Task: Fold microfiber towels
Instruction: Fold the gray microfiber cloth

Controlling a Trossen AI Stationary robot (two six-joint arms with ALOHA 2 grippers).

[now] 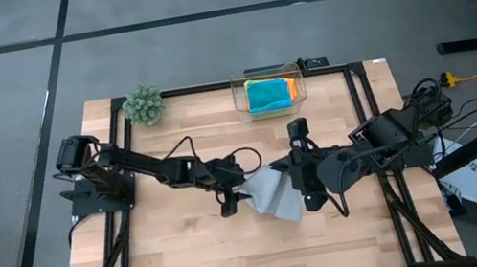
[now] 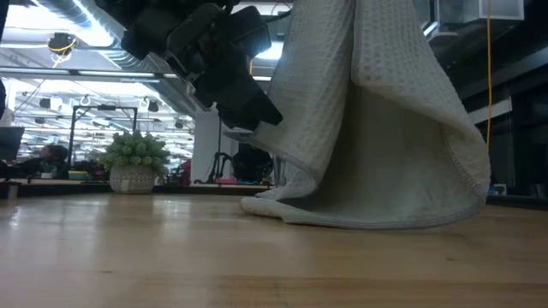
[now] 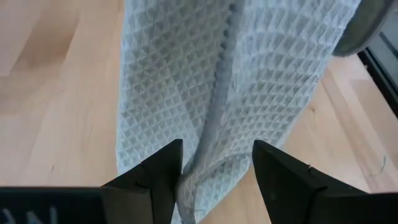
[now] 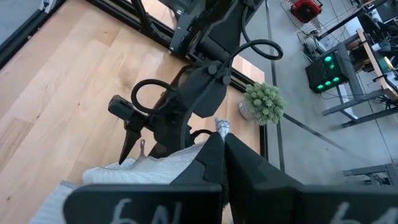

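The light grey towel (image 1: 273, 196) hangs bunched over the table's middle, and its lower folds (image 2: 368, 214) rest on the wood. My right gripper (image 1: 293, 179) is shut on it up high. My left gripper (image 1: 230, 198) is open beside the towel's left side, and in the left wrist view (image 3: 217, 149) its fingers stand on either side of a hanging fold with a hem. The turquoise towel (image 1: 268, 95) and the orange towel (image 1: 292, 86) lie folded in the clear box. I cannot make out the lime green towel. My right gripper pinches a corner of the grey towel (image 4: 222, 127) between its two shut fingers, and a small tip of cloth sticks out past them. The towel (image 4: 143, 171) hangs below the fingers, slack, with its lower end on the table. My left gripper has the hemmed fold (image 3: 214, 124) between its open fingers; I cannot tell whether a finger (image 3: 168, 162) touches the cloth.
A clear plastic box (image 1: 240, 104) stands at the far middle of the table. A small green plant (image 1: 143, 104) stands at the far left, and it also shows in the low view (image 2: 133, 158). Bare wood lies toward the near edge (image 1: 240, 259).
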